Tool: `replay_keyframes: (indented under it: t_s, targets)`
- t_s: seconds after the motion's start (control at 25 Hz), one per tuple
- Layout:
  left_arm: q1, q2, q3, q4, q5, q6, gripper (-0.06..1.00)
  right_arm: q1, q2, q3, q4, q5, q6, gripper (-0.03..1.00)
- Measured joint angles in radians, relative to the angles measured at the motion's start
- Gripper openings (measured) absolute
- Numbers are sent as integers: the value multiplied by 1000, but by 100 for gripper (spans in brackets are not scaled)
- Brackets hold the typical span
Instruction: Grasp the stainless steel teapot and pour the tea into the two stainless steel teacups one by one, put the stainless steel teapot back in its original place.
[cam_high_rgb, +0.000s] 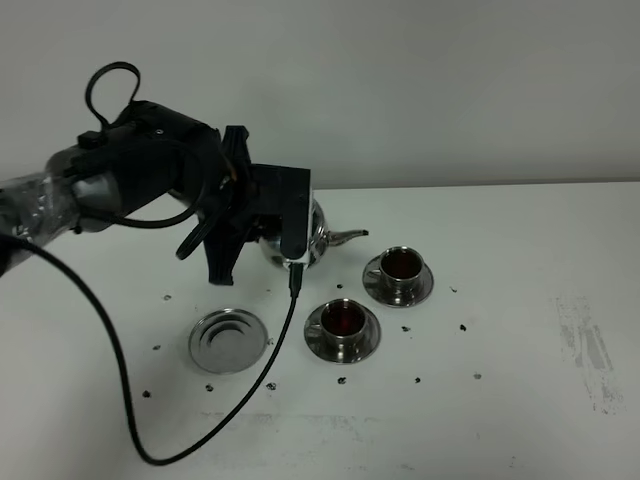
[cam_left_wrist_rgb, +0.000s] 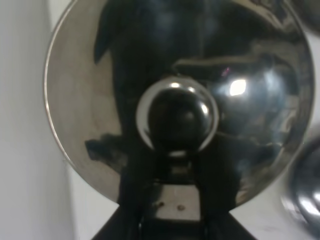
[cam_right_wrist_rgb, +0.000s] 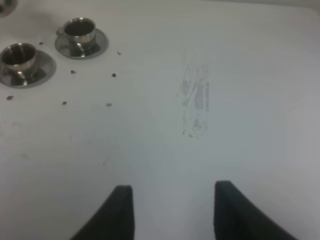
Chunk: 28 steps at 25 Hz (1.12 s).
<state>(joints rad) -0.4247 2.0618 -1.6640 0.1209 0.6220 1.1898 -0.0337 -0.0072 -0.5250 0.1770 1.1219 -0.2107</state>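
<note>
My left gripper (cam_high_rgb: 285, 235) is shut on the handle of the stainless steel teapot (cam_high_rgb: 320, 238) and holds it upright, spout pointing right toward the far teacup (cam_high_rgb: 402, 264). The near teacup (cam_high_rgb: 343, 320) stands in front of it. Both cups sit on saucers and hold dark tea. The ridged steel disc (cam_high_rgb: 228, 342) lies bare, to the front left of the pot. The left wrist view shows the pot's domed lid and knob (cam_left_wrist_rgb: 177, 117) from above, with the gripper (cam_left_wrist_rgb: 172, 202) at the handle. My right gripper (cam_right_wrist_rgb: 172, 210) is open and empty over bare table, far from both cups (cam_right_wrist_rgb: 79, 31) (cam_right_wrist_rgb: 20, 56).
Dark tea-leaf crumbs (cam_high_rgb: 408, 328) are scattered around the cups and disc. A black cable (cam_high_rgb: 120, 370) hangs from the left arm onto the table front left. A grey scuffed patch (cam_high_rgb: 585, 345) marks the table at the right.
</note>
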Motion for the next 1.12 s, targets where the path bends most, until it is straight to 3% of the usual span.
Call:
replay_keyframes:
  t_s: [0.16,0.36,0.48,0.6,0.84,1.12]
  targets:
    - [28,-84,90,-121,-11,-29,22,0,0,0,0,0,0,36]
    - [49,-95,94,-227,-30,-261,22,0,0,0,0,0,0,36]
    - [49,-79,92,-241,-24,-438,22,0,0,0,0,0,0,36]
    - [50,-39,58,-250,44,-529,22,0,0,0,0,0,0,36]
    - [50,77,-101,-263,216,-606,22,0,0,0,0,0,0,36]
    - [50,193,-221,-243,230,-678,22,0,0,0,0,0,0,36]
